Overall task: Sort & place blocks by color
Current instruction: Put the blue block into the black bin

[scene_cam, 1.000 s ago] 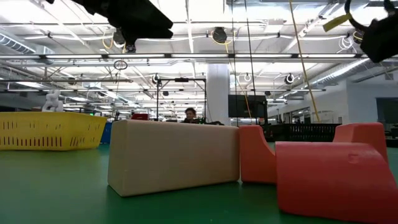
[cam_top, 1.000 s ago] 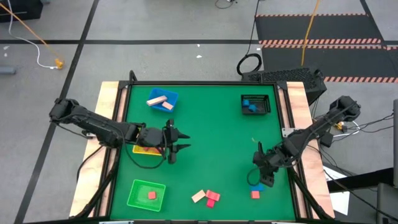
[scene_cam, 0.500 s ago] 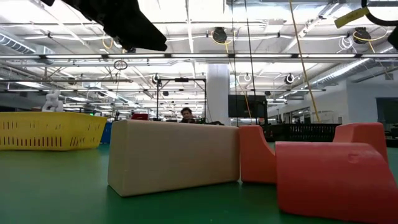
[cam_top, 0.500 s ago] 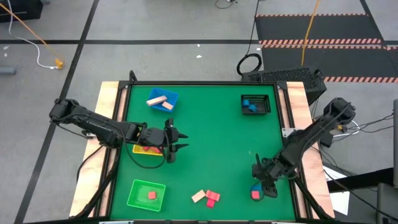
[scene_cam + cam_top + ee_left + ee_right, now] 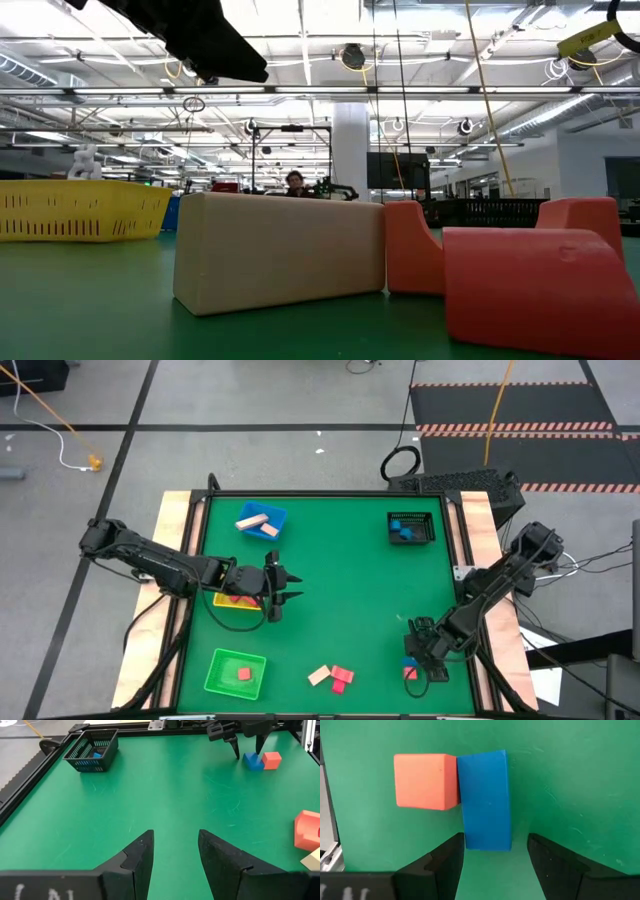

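While the left gripper (image 5: 283, 591) hangs over bare green table (image 5: 340, 580) just beside the yellow tray (image 5: 235, 605), its fingers stand apart with nothing between them. Behind it the blue tray (image 5: 262, 520) carries a tan bar and a pink block, and the green tray (image 5: 235, 672) at the near edge holds one red block (image 5: 243, 674). Mid-table near the front lie a tan block (image 5: 319, 676) and two red blocks (image 5: 341, 678) (touching each other). Further right, the black mesh basket (image 5: 411, 528) holds something blue. The right gripper (image 5: 495, 862) is low over a blue block (image 5: 485, 800), its fingers spread at either side of the block's end, not gripping; a red cube (image 5: 425, 781) touches that block
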